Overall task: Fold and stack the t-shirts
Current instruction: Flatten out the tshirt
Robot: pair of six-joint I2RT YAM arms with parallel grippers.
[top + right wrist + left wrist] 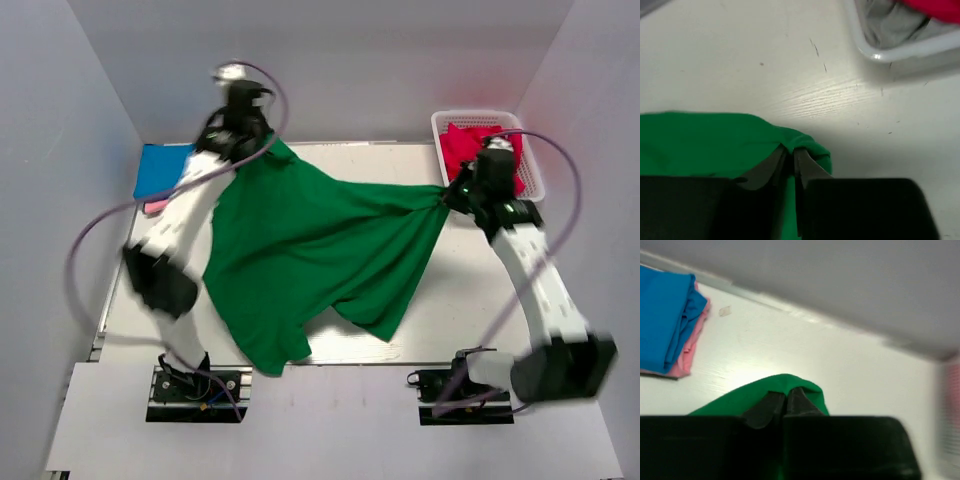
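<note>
The green shirt (310, 250) is strung across the middle of the table (470, 300). One corner is up at the far left in the left gripper (786, 401) and another is off to the right in the right gripper (790, 161). The rest sags toward the near edge, all rumpled.

The right gripper is pressed tight with a fold of green pinched between its tips, just beside a corner of the basket (890, 50). The left gripper's fingers are almost together too, with green bunched over the tips, so I read that as a pinch as well, though it looks like a thin one.

About the cloth itself — soft, light, zero stiffness. It drapes and wrinkles anywhere it isn't pulled taut, and I'd bet it slides easily over that smooth tabletop. Nothing fragile here, but a big floppy piece like this will probably fold onto itself the moment one side goes slack. Best hold is on the hem or shoulder edges, two points well apart, so the span between them stays flat — grabbing mid-panel just makes a wad.

The blue shirt (160, 168) and pink shirt (690, 347) sit folded in a stack at the far left. The red shirt (465, 145) is in the basket.
</note>
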